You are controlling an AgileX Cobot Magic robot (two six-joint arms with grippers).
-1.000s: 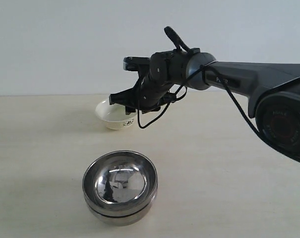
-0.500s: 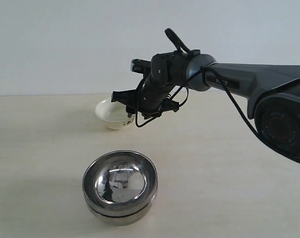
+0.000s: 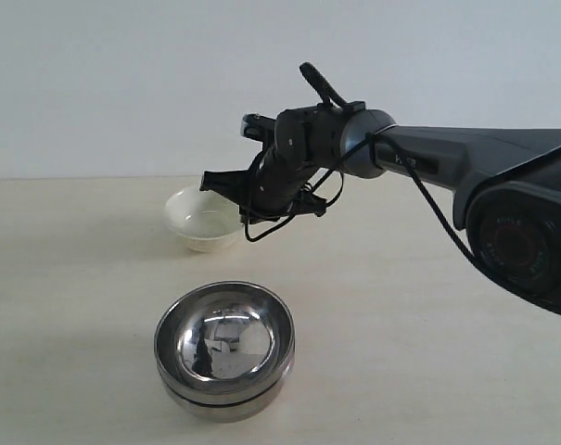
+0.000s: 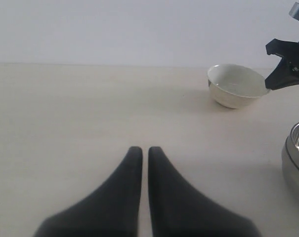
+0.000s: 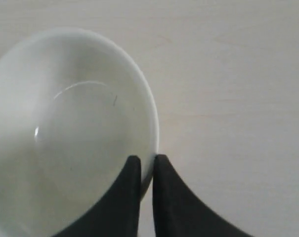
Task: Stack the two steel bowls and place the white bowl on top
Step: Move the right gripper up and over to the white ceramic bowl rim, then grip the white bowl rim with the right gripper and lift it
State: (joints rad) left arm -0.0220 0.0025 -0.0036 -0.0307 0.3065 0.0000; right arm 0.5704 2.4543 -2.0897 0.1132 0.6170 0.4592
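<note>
Two steel bowls (image 3: 224,348) sit nested, one inside the other, at the front of the table; their edge shows in the left wrist view (image 4: 297,158). The white bowl (image 3: 198,222) stands behind them. My right gripper (image 3: 237,206) is shut on its right-hand rim, one finger inside the white bowl (image 5: 75,133) and one outside, as the right wrist view shows at the right gripper (image 5: 148,160). My left gripper (image 4: 145,150) is shut on nothing, high over bare table, facing the back wall.
The pale wooden table (image 3: 428,352) runs back to a plain white wall. The right arm (image 3: 447,158) reaches in from the right above the table. A black cable (image 3: 261,227) loops under its wrist.
My right gripper has dropped onto the white bowl's rim and shut on it. The bowl has shifted a little to the left with it. The steel bowls have not moved.
</note>
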